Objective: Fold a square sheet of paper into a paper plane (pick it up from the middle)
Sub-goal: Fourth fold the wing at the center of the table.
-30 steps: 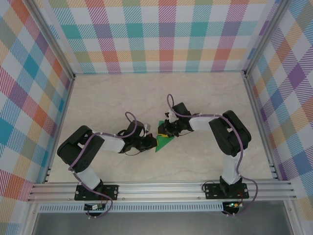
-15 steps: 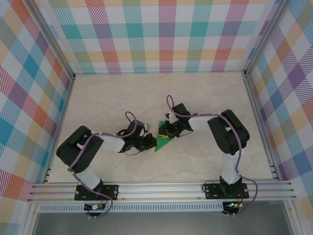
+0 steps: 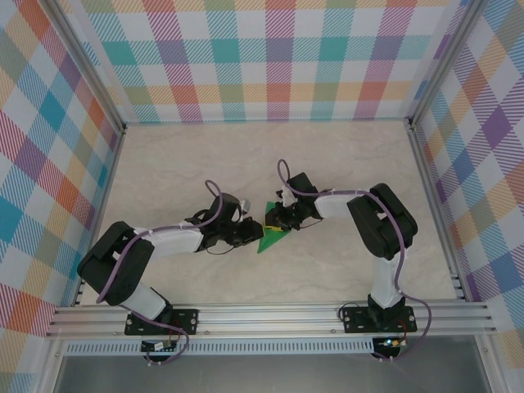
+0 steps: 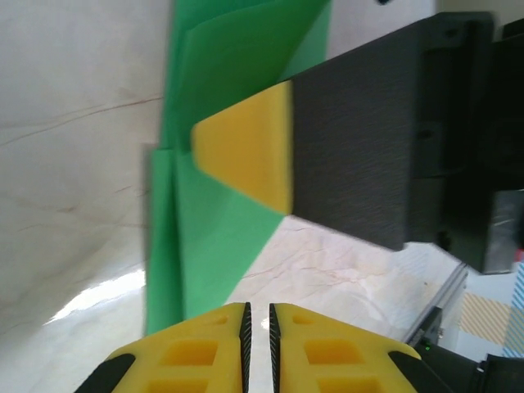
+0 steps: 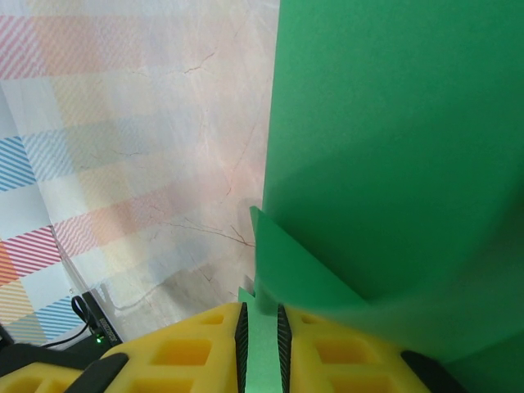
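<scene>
The square sheet of paper [image 3: 273,238] is bright green and folded into a pointed wedge with layered flaps. It lies at the table's middle between the two grippers. My right gripper [image 5: 258,315] is slightly open on a folded flap of the paper [image 5: 393,147], which lies beneath and between its yellow fingers. In the top view the right gripper [image 3: 275,223] sits at the paper's far end. My left gripper [image 4: 258,315] stands just beside the paper [image 4: 221,237], its jaws parted by a narrow gap with only bare table between them. The right gripper's yellow fingertip [image 4: 250,151] presses on the green folds.
The marble-patterned table [image 3: 205,164] is fenced by checked walls on three sides. An aluminium rail [image 3: 270,315] runs along the near edge by the arm bases. Open tabletop lies behind and to both sides of the paper.
My left gripper's jaws have parted slightly and let go of the paper's near edge. The left arm's elbow has swung down and to the left. The right gripper has kept its place.
</scene>
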Robot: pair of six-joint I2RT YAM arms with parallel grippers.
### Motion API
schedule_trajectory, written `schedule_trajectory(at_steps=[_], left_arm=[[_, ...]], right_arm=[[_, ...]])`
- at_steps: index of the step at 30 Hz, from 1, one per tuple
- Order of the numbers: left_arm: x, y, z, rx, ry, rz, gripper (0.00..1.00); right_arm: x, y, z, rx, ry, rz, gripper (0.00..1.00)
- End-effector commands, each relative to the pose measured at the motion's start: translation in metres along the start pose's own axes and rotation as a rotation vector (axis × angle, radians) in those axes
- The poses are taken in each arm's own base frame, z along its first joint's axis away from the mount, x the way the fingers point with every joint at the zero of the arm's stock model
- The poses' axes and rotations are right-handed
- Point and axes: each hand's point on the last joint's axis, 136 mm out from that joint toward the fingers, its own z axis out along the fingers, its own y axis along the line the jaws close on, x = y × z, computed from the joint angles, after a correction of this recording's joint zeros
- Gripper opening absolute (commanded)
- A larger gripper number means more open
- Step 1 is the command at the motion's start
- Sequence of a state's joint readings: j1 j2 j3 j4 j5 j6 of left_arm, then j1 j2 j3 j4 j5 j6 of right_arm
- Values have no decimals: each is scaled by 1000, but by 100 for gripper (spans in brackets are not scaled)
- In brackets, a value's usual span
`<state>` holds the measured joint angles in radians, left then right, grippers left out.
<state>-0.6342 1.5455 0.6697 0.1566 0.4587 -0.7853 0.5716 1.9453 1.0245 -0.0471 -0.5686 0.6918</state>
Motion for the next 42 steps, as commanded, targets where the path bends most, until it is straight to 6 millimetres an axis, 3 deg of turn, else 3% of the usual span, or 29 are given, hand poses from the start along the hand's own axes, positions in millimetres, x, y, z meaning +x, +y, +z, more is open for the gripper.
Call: schedule_trajectory(at_steps=[1, 10, 19, 24, 27, 36, 42], left_arm=[[0, -14, 12, 49, 50, 24, 16], [6, 5, 34, 21, 93, -1, 15], [27, 55, 32, -154, 125, -10, 13], [34, 62, 26, -175, 135, -9, 13], [32, 55, 25, -158, 134, -1, 13], [11, 0, 8, -34, 97, 57, 16], [19, -8, 19, 17, 150, 43, 18]], right_arm=[[13, -38, 9, 130, 36, 62, 20], [15, -41, 9, 135, 39, 67, 21], [17, -44, 7, 149, 42, 63, 21], [18, -46, 7, 157, 42, 67, 21], [18, -46, 7, 157, 44, 67, 21], [19, -48, 8, 162, 45, 72, 21], [19, -49, 7, 165, 42, 73, 21]])
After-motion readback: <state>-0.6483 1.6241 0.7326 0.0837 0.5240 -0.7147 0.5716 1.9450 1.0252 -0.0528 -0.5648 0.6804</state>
